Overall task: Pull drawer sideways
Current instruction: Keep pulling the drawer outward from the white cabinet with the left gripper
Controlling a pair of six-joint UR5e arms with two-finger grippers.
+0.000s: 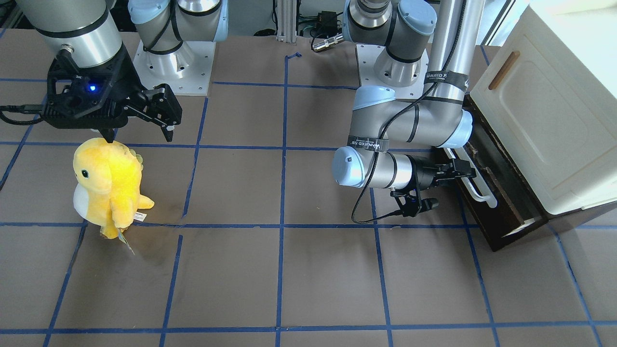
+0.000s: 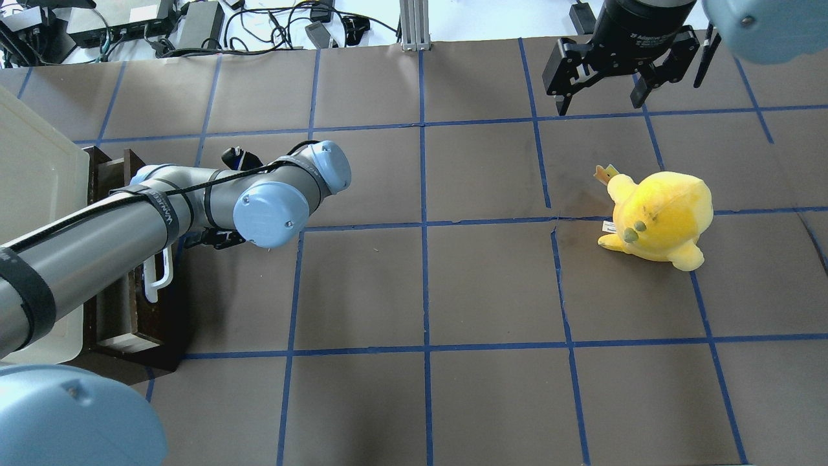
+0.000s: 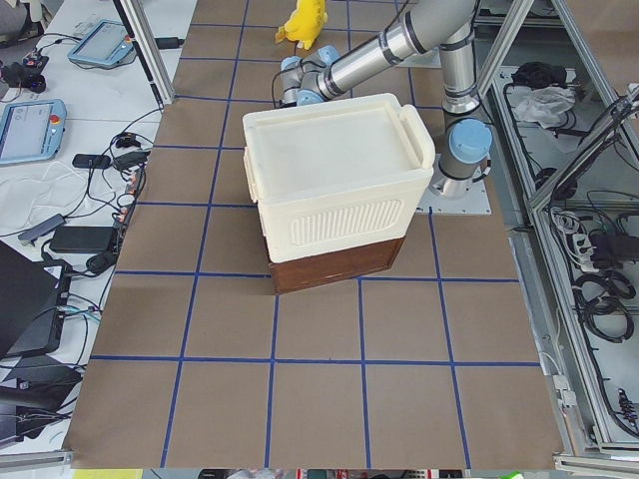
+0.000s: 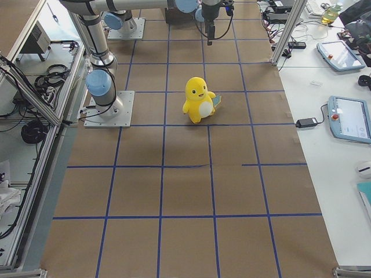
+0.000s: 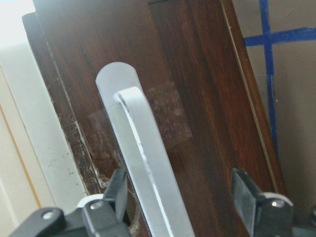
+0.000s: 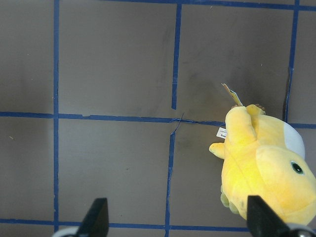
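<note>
The dark brown drawer (image 1: 484, 212) sits at the bottom of the cream cabinet (image 1: 544, 111) and stands out a little from it. Its long white bar handle (image 1: 477, 189) runs along the front. My left gripper (image 1: 463, 172) reaches sideways to the handle. In the left wrist view the handle (image 5: 148, 163) lies between the open fingers (image 5: 116, 190), close to the left one, with a gap to the other. My right gripper (image 1: 140, 138) hangs open and empty over the far side of the table, also seen in the overhead view (image 2: 600, 103).
A yellow plush toy (image 1: 108, 185) stands on the brown mat just below my right gripper; it also shows in the right wrist view (image 6: 261, 168). The cabinet has a cream door with a small wooden handle (image 1: 503, 71). Blue tape lines grid the mat.
</note>
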